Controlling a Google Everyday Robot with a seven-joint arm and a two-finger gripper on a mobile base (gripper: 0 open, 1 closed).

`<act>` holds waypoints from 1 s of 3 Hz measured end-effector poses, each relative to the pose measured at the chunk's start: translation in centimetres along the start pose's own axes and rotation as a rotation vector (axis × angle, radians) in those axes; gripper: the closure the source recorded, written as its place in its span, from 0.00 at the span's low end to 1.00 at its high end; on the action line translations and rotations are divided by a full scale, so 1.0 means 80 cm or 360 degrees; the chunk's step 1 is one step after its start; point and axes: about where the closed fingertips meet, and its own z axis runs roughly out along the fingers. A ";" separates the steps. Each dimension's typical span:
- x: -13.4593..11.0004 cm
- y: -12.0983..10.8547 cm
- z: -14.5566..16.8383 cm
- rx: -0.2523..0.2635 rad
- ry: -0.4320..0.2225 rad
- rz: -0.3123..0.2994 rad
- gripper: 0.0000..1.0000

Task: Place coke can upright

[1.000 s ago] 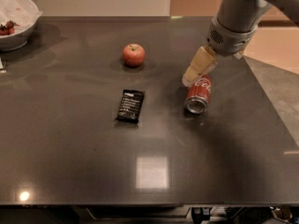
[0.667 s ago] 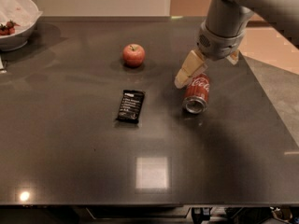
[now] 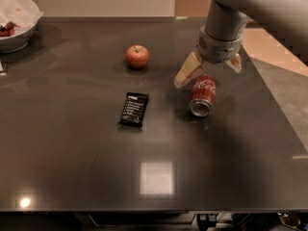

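Observation:
The coke can lies on its side on the dark table, right of centre, its silver end facing the near edge. My gripper hangs just above and behind the can's far end. Its fingers are open: the left fingertip points down beside the can's upper left, the right one sits to the upper right. The gripper holds nothing.
A red apple sits left of the gripper. A black snack bar lies left of the can. A white bowl with red fruit stands at the far left corner. The table's right edge runs close to the arm.
The arm has swung left and turned at the wrist, bringing the open fingers from beside the can's left end to a straddle above its far end. The can has not moved.

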 end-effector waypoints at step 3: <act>0.004 -0.002 0.029 -0.0050 0.0122 0.0186 0.16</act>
